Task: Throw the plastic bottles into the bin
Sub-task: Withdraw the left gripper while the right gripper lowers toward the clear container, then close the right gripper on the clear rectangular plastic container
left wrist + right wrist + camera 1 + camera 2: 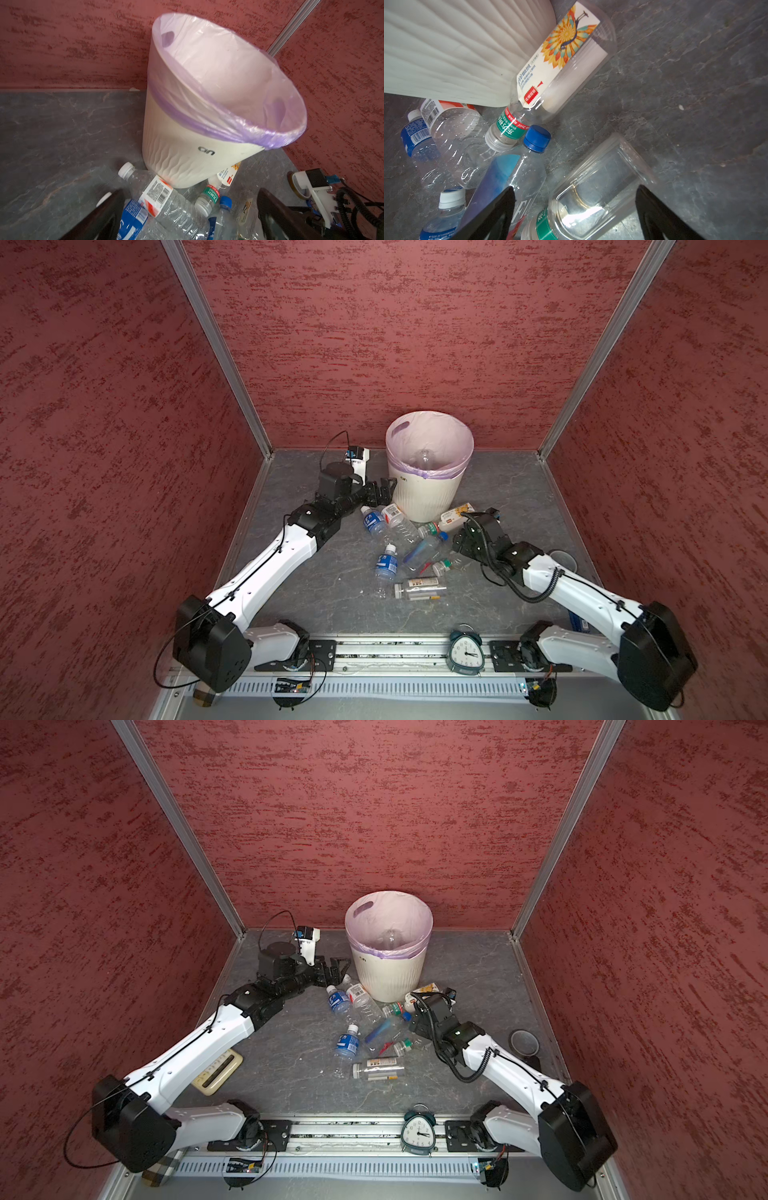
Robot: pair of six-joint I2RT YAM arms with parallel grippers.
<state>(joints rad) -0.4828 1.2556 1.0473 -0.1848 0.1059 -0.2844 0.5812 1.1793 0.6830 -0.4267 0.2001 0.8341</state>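
Note:
The cream bin [419, 493] with a lilac liner stands at the back middle, and one clear bottle [426, 458] lies inside it. Several plastic bottles lie in front of it: a blue-label one [372, 520], a red-white one [397, 518], a blue-capped one [426, 549] and a peacock-label one [455, 516] against the bin's foot. My left gripper [384, 485] is open, raised beside the bin's left side, above the red-white bottle [158, 193]. My right gripper [574, 187] is open. A clear bottle with a green neck band [596, 182] lies between its fingers.
A teal alarm clock [466, 651] stands on the front rail. A cream keypad [218, 1071] lies under my left arm. A tape roll [524, 1042] sits near the right wall. Red walls close in the back and both sides.

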